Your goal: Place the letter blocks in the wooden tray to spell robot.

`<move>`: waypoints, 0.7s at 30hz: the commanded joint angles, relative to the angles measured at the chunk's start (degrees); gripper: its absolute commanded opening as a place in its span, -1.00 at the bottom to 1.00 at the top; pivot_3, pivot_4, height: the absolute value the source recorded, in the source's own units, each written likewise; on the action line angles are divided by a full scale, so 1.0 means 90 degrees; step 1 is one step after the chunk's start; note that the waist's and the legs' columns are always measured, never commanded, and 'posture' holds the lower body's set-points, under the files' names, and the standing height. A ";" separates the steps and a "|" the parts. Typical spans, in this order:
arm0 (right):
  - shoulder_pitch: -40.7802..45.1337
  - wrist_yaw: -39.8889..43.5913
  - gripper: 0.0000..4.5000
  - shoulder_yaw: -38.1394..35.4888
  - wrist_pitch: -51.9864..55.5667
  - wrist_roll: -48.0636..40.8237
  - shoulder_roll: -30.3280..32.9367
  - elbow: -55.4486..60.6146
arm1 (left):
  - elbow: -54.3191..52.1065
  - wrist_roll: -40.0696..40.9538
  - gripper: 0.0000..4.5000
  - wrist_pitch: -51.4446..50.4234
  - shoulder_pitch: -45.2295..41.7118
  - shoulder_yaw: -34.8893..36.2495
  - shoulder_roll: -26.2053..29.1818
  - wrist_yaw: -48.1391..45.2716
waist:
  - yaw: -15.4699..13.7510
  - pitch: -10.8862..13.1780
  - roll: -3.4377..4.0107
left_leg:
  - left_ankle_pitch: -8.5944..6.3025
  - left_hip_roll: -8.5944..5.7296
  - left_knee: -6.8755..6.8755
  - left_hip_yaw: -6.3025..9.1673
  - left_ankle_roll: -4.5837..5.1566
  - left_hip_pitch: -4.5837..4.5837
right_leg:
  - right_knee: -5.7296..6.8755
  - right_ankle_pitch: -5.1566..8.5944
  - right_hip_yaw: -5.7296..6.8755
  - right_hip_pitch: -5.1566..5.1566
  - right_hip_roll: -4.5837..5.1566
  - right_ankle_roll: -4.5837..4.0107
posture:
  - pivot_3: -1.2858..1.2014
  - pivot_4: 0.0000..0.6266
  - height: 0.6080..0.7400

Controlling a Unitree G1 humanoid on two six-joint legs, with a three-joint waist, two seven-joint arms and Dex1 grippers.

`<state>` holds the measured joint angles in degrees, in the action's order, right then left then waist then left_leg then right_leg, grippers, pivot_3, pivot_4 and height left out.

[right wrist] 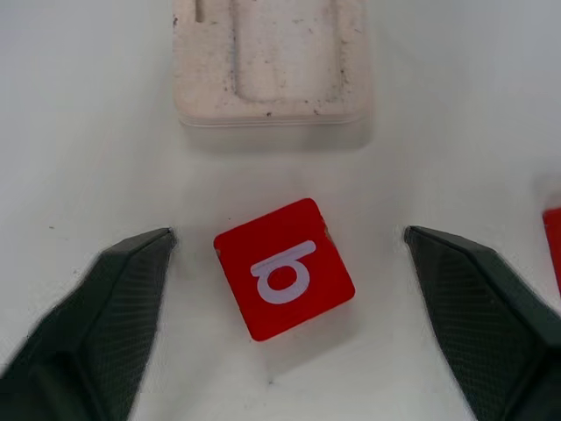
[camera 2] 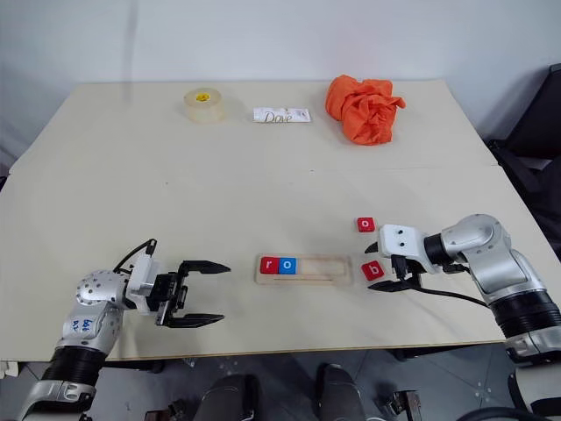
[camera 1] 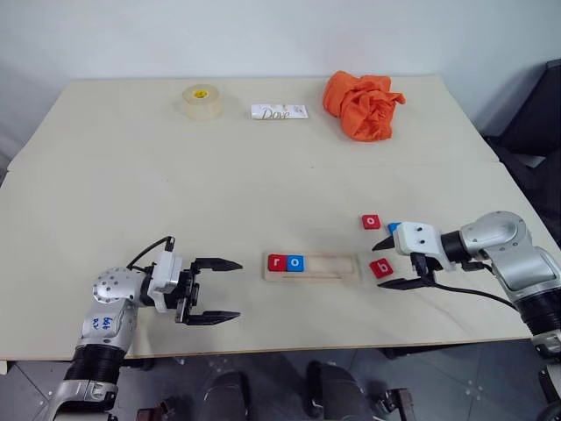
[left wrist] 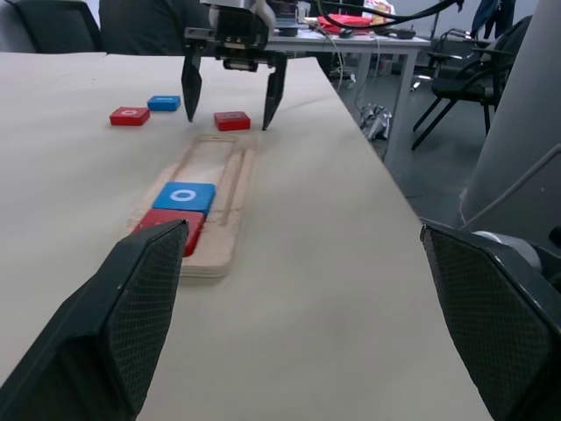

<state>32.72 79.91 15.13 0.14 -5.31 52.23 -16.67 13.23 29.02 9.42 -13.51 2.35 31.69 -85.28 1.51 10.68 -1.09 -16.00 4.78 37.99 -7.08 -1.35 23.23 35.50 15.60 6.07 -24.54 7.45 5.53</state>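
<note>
Straddling the red b block [right wrist: 283,280], the right tool [camera 1: 399,263] has its fingers open, not touching it. The tray [camera 1: 337,267] on the desk [camera 1: 263,175] holds a red r [camera 1: 277,262] and blue o [camera 1: 295,262] at its left end. The left tool [camera 1: 219,290] is open and empty.

right gripper [camera 2: 383,267] straddles red b block [camera 2: 372,270] just beside wooden tray [camera 2: 337,271] holding red r [camera 2: 268,265], blue o [camera 2: 287,265].

Pale table [camera 1: 263,175]. Along far edge, well beyond fingers: tape roll [camera 1: 202,102] ahead of left fingers, white Dove bar [camera 1: 280,111] midway, crumpled orange cloth [camera 1: 363,105] ahead of right fingers. Dark chairs [left wrist: 456,70] past table edge.
</note>
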 commanded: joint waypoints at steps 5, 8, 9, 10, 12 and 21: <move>0.0233 0.0147 -0.28 0.0035 -0.0159 0.0325 0.0006 -0.0355 | -0.0376 0.0123 1.00 -0.0010 0.0161 0.0180 0.0028 0.0185 | 0.0005 0.0000 0.0000 | 0.0001 0.0000 0.0007 0.0001 0.0000 -0.0003 | 0.0007 -0.0007 0.0000 0.0001 0.0002 -0.0002 | 0.03 -0.52 1.00; 0.0284 0.0158 -0.35 -0.0055 -0.0003 0.0260 -0.0008 -0.0176 | -0.0368 0.0118 1.00 -0.0005 0.0149 0.0174 0.0011 0.0195 | 0.0002 0.0000 0.0000 | 0.0002 0.0000 0.0008 0.0000 -0.0001 -0.0003 | 0.0008 -0.0009 0.0000 0.0000 0.0003 -0.0003 | 0.03 -0.52 1.00; 0.0303 0.0117 -0.35 -0.0153 0.0166 0.0152 -0.0032 0.0005 | -0.0344 0.0115 1.00 0.0003 0.0132 0.0171 0.0008 0.0182 | 0.0003 0.0000 0.0000 | 0.0002 0.0001 0.0007 0.0000 -0.0001 -0.0003 | 0.0008 -0.0009 0.0000 0.0000 0.0003 -0.0003 | 0.03 -0.52 1.00; 0.0326 0.0031 -0.35 -0.0273 0.0424 0.0002 -0.0087 0.0225 | -0.0318 0.0114 1.00 0.0010 0.0113 0.0170 0.0005 0.0167 | 0.0003 0.0000 0.0000 | 0.0002 0.0000 0.0007 -0.0001 -0.0001 -0.0002 | 0.0008 -0.0009 0.0000 -0.0002 0.0003 -0.0003 | 0.03 -0.52 1.00; 0.0386 -0.0123 -0.35 -0.0445 0.1084 -0.0263 -0.0197 0.0672 | -0.0253 0.0110 1.00 0.0030 0.0066 0.0168 0.0006 0.0122 | 0.0005 0.0001 0.0002 | 0.0002 0.0001 0.0007 -0.0001 -0.0001 -0.0001 | 0.0009 -0.0009 0.0000 -0.0005 0.0003 -0.0003 | 0.03 -0.52 1.00; 0.0598 -0.0860 -0.35 -0.0156 0.4627 -0.0601 -0.0316 0.3204 | 0.0289 -0.0002 1.00 0.0206 -0.0307 0.0167 0.0020 -0.0147 | 0.0001 0.0003 0.0006 | 0.0000 0.0005 0.0006 0.0004 -0.0004 0.0003 | 0.0017 -0.0003 0.0002 -0.0013 0.0002 -0.0014 | 0.03 -0.52 1.00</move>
<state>37.57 74.21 13.35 38.95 -10.55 50.17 9.63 15.26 28.90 10.26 -15.56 3.23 31.60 -85.85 1.52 10.71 -1.03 -16.01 4.82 38.04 -7.04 -1.38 23.26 35.63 15.57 6.08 -24.64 7.47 5.40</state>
